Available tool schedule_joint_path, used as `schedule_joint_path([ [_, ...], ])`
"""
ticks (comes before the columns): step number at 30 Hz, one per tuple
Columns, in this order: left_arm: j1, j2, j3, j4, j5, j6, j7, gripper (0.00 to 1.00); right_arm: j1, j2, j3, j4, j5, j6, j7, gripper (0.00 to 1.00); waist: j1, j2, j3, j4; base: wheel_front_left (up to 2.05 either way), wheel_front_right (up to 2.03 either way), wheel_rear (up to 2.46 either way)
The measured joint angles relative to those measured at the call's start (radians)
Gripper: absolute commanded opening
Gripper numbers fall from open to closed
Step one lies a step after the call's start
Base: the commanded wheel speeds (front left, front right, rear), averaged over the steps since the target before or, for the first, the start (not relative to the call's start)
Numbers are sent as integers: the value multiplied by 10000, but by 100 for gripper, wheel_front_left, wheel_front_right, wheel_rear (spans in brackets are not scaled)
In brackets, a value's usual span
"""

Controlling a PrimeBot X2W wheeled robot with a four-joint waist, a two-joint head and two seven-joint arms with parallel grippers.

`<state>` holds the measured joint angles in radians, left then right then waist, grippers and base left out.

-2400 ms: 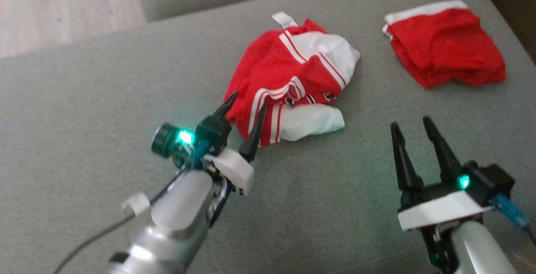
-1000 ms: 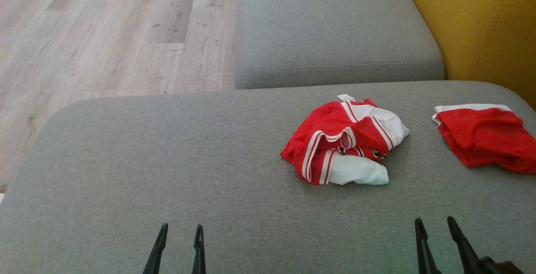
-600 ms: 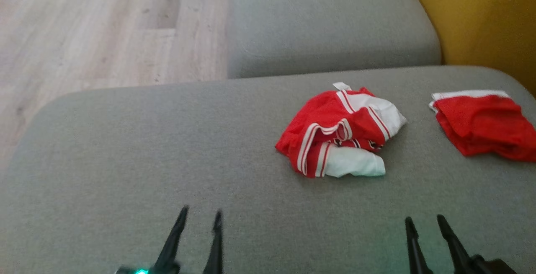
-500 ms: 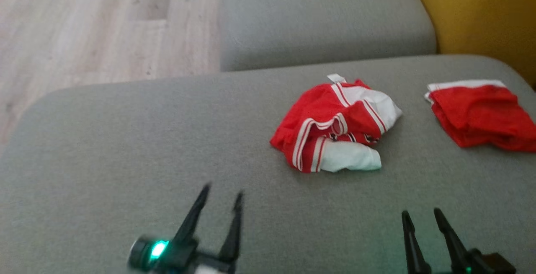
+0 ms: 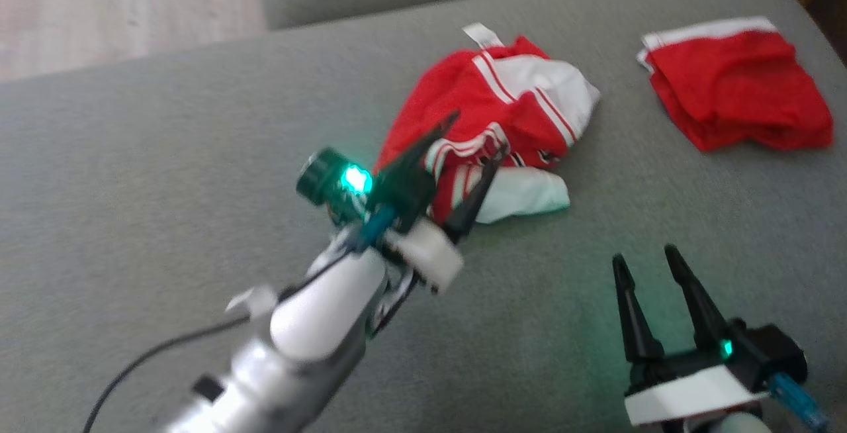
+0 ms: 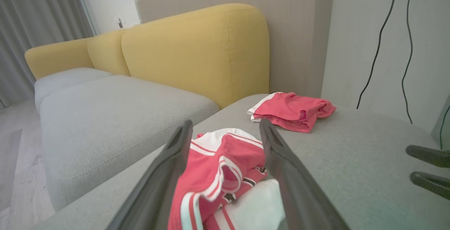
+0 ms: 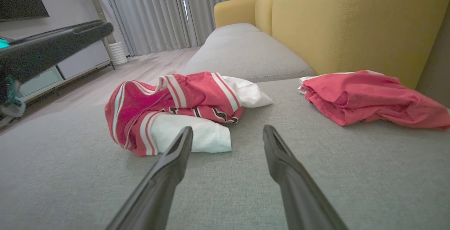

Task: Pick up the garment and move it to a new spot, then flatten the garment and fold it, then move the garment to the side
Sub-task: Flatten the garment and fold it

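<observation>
Left claw (image 5: pixel 480 132) is spread wide, straddling the near edge of the crumpled garment (image 5: pixel 529 85) on the sofa seat (image 5: pixel 165 155). The garment stretches toward 1 o'clock. Right claw (image 5: pixel 645 254), also spread, sits farther off, at its 5 o'clock.

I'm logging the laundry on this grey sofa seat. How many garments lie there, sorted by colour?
Red-and-white striped garment: 1
Plain red garment with a white band: 1
Total: 2
</observation>
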<state>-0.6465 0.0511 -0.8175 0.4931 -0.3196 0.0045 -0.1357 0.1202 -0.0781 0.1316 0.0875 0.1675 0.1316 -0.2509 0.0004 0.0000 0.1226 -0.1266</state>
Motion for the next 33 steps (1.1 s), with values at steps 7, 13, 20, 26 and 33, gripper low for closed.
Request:
schedule_joint_path([
  [7,-1563,-36,-1398,1565,-1411,836,1007,100,-373,-33,205,-13,12,0,0,100,-1,0,851,-830,0,0,0],
  [13,-2243,-38,-1983,2840,-2420,913,1269,89,-712,-38,247,15,86,0,0,100,-3,0,1282,-1446,0,0,0],
  [20,-2503,-38,-2566,3306,-3384,196,700,0,-709,-25,196,104,88,0,0,100,-5,0,1146,-1699,0,0,0],
  [26,-3131,-40,-2767,2594,-4727,-412,314,0,-677,10,198,148,88,0,0,100,-5,0,509,-1724,0,0,0],
  [33,-5740,-81,-2368,2337,-5444,-602,-151,0,-452,23,182,169,86,0,0,100,-6,0,-279,-1828,0,0,0],
])
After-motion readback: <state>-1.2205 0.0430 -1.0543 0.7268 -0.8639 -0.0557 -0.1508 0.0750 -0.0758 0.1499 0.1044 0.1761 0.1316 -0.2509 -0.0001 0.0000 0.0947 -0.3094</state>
